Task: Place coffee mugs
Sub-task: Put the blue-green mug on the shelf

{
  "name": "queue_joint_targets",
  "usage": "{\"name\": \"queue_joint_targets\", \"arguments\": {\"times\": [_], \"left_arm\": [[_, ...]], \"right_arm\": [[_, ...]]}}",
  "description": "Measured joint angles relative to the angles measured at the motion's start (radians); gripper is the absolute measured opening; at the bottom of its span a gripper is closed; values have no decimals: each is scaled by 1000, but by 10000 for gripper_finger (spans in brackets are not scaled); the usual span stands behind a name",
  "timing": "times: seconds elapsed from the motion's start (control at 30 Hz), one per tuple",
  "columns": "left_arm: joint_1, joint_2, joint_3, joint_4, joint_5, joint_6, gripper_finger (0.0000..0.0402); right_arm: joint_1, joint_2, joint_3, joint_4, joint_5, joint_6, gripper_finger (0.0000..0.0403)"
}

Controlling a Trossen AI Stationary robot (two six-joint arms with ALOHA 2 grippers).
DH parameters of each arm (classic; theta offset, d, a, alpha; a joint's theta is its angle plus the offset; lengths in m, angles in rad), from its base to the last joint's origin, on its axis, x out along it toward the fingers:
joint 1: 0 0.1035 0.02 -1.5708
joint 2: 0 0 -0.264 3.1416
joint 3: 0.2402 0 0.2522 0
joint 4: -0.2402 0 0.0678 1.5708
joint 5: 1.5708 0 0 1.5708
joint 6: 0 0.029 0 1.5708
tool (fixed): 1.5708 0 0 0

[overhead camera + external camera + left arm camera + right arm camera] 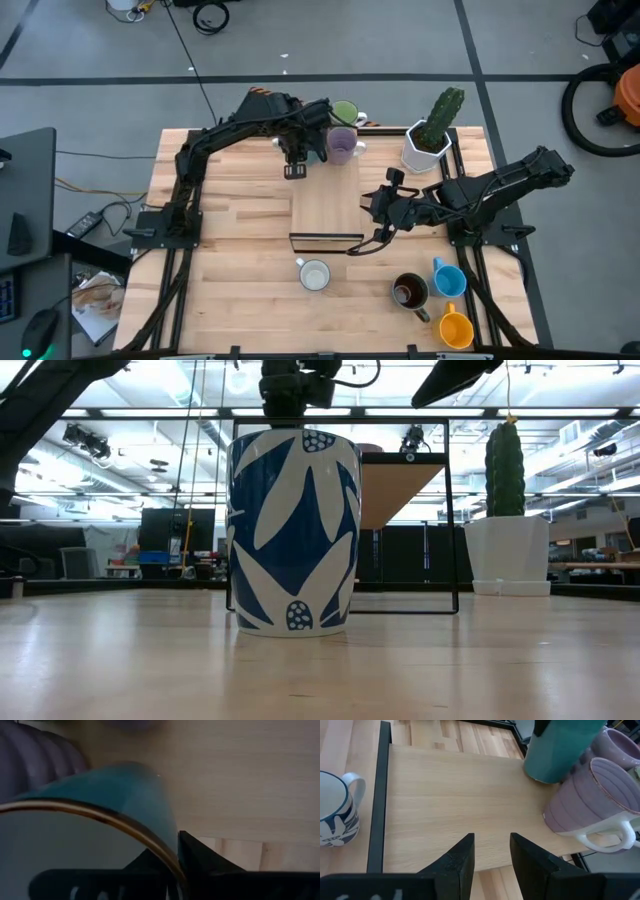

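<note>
left gripper point(303, 140): your fingers are pinched narrow on the rim of a teal mug point(560, 747), over the far end of the raised board point(325, 210). Wall sits between the pads, cup body hangs below them.
teal mug: upright, long axis vertical. In the right wrist view its base looks down on the board, but contact is hard to confirm, so treat it as probably seated.
neighbours: two lilac mugs point(592, 800) stand just beside the teal one, away from your left arm's base. A light green mug point(345, 111) is just past them at the far edge.
key relation: with the mug straight under your left fingers, release means spreading and lifting straight up; any sideways drift goes into the lilac pair.
right gripper point(491, 851): fingers part-open, a narrow gap and nothing in it, hanging over the near half of the board and pointing left across it.
waiting mugs: blue-and-white patterned mug point(314, 274) is just off the board's near edge, towards the table front from your right fingers. Dark brown mug point(410, 291), blue mug point(449, 277) and orange mug point(455, 329) cluster near the right arm's base.
nearer arm: right, for the dark brown, blue and orange mugs; left, slightly, for the blue-and-white one.
not task: cactus pot point(428, 148), far right of the board.
</note>
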Motion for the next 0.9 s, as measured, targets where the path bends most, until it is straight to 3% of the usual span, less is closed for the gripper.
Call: {"name": "queue_joint_targets", "arguments": {"times": [0.6, 0.9], "left_arm": [[-29, 3, 0, 72, -28, 37, 66], [-30, 3, 0, 103, -75, 45, 130]], "right_arm": [[0, 0, 0, -1, 0, -1, 130], [0, 0, 0, -3, 0, -4, 130]]}}
